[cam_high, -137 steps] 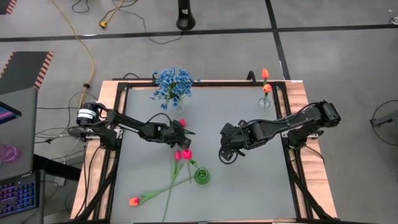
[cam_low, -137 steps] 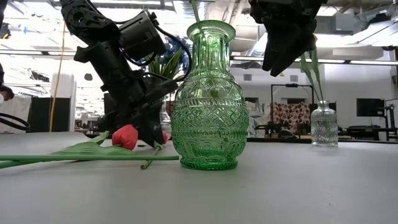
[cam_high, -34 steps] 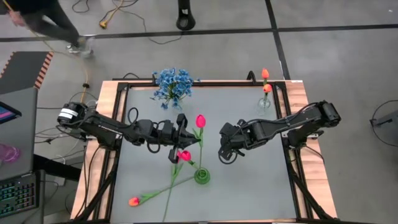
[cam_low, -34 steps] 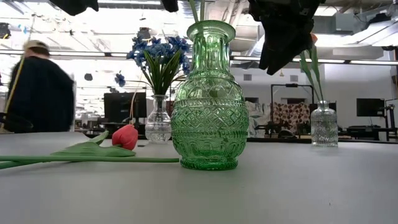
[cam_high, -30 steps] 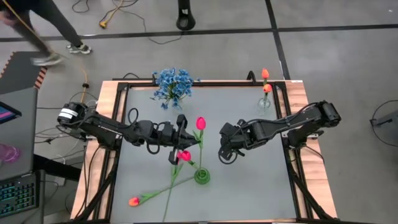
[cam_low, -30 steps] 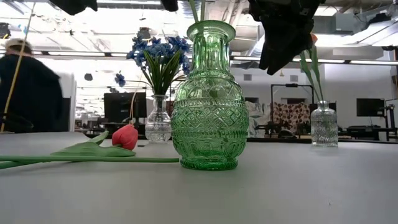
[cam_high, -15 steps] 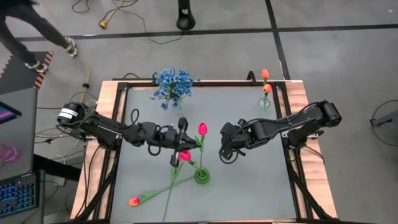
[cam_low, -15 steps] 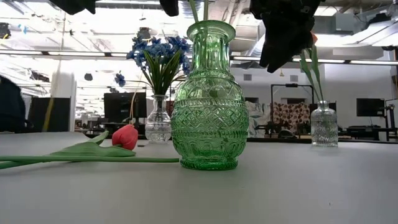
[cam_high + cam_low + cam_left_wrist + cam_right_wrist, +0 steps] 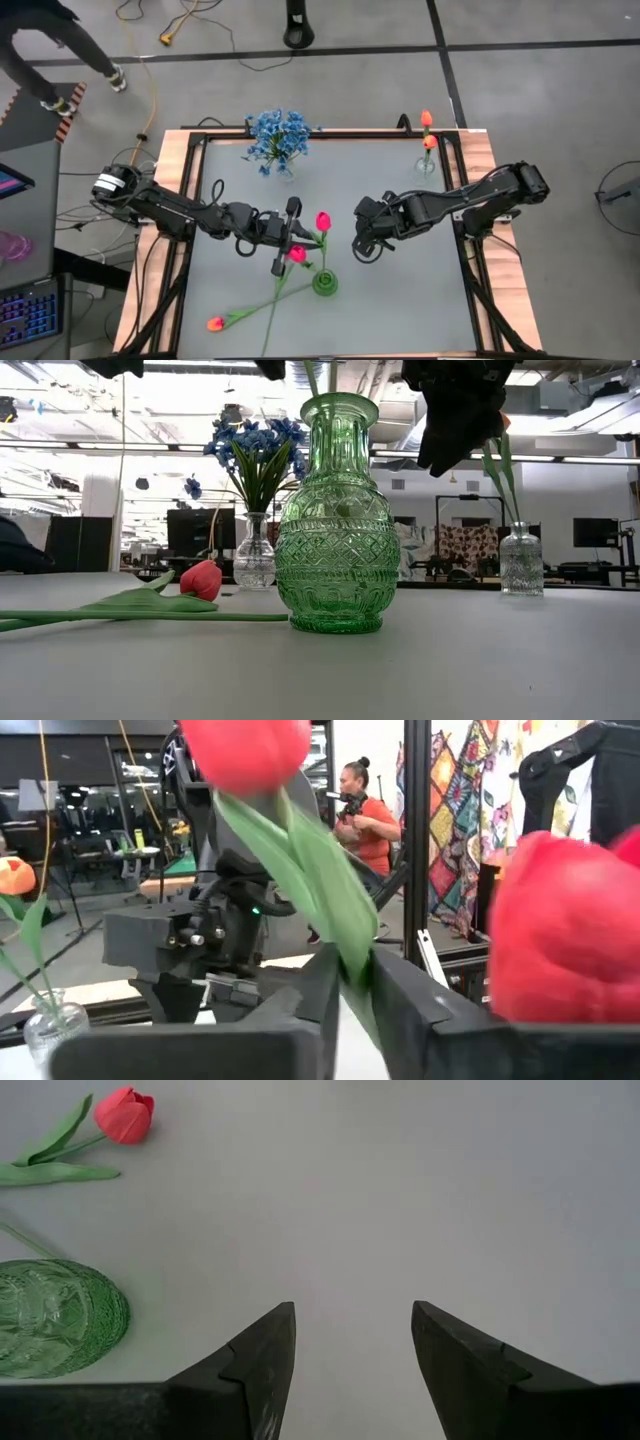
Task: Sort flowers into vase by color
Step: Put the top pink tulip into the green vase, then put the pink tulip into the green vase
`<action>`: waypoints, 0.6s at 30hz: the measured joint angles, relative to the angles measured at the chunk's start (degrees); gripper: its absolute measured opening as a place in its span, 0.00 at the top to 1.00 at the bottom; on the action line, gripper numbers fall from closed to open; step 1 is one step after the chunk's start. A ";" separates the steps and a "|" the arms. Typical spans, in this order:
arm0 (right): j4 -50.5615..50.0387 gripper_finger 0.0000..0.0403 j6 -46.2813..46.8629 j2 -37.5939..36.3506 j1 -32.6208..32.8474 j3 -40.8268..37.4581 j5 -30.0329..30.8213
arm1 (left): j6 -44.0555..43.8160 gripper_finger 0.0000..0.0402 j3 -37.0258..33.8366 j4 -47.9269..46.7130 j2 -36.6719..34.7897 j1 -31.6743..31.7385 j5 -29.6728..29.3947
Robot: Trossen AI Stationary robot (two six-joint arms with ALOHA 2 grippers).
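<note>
My left gripper (image 9: 297,233) is shut on a pink-red tulip whose bloom (image 9: 322,220) is just on the far side of the green glass vase (image 9: 325,283). Its stem runs down toward the vase mouth; I cannot tell whether its end is inside. Another pink-red bloom (image 9: 565,955) is close beside the gripper. A third pink-red tulip (image 9: 200,580) lies flat on the table left of the vase, as does an orange tulip (image 9: 215,324) near the near edge. My right gripper (image 9: 360,246) hovers open over the table right of the vase. My left gripper (image 9: 355,990) pinches the tulip's stem and long leaf (image 9: 340,935) between its two fingers, some way below the bloom (image 9: 245,750). The fingers come about level from the table's left and lie across the stem. The tulip is lifted clear of the table, bloom uppermost, tilted.
A clear vase with blue blossoms (image 9: 278,140) stands at the far edge on the left. A small clear vase with orange tulips (image 9: 427,150) stands at the far right corner. Bare grey tabletop (image 9: 400,1200) lies under my right gripper. A person's legs (image 9: 50,50) show beyond the table's far left.
My left gripper has moved toward the near edge and the green vase, carrying the pink-red tulip; the bloom is now closer to the vase. My right arm has kept still. The person beyond the table has walked on to the left.
</note>
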 joint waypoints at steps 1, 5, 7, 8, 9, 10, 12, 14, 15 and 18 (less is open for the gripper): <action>0.02 0.43 0.00 0.00 0.00 0.00 0.00 | -0.10 0.86 0.00 -0.15 0.00 -0.02 0.00; 0.02 0.43 0.02 0.00 0.00 0.00 -0.01 | -0.31 0.74 0.00 -0.85 0.00 -0.02 -0.04; -0.01 0.43 0.04 0.00 0.00 0.00 -0.02 | -0.36 0.69 0.00 -0.78 -0.04 -0.01 -0.09; 0.00 0.43 0.04 0.02 0.00 0.00 -0.02 | -0.36 0.67 0.00 -0.91 -0.18 0.00 -0.11; -0.01 0.43 0.07 0.02 0.00 0.00 -0.02 | -0.36 0.65 0.00 -1.26 -0.38 0.00 -0.18; 0.00 0.43 0.09 0.02 0.00 0.00 -0.02 | -0.36 0.64 0.00 -1.45 -0.60 0.00 -0.51; -0.01 0.43 0.15 0.02 0.00 0.00 -0.02 | -0.23 0.62 0.00 -3.23 -1.67 0.00 -1.91; -0.03 0.43 0.14 0.02 0.00 0.00 -0.03 | 0.48 0.61 0.00 -5.19 -2.90 0.00 -3.39; -0.05 0.43 0.13 0.02 0.00 0.00 -0.02 | 0.86 0.61 0.00 -6.27 -3.60 0.00 -4.08; -0.07 0.43 0.13 0.02 0.00 0.00 -0.04 | 2.19 0.61 0.00 -9.85 -5.99 0.00 -5.62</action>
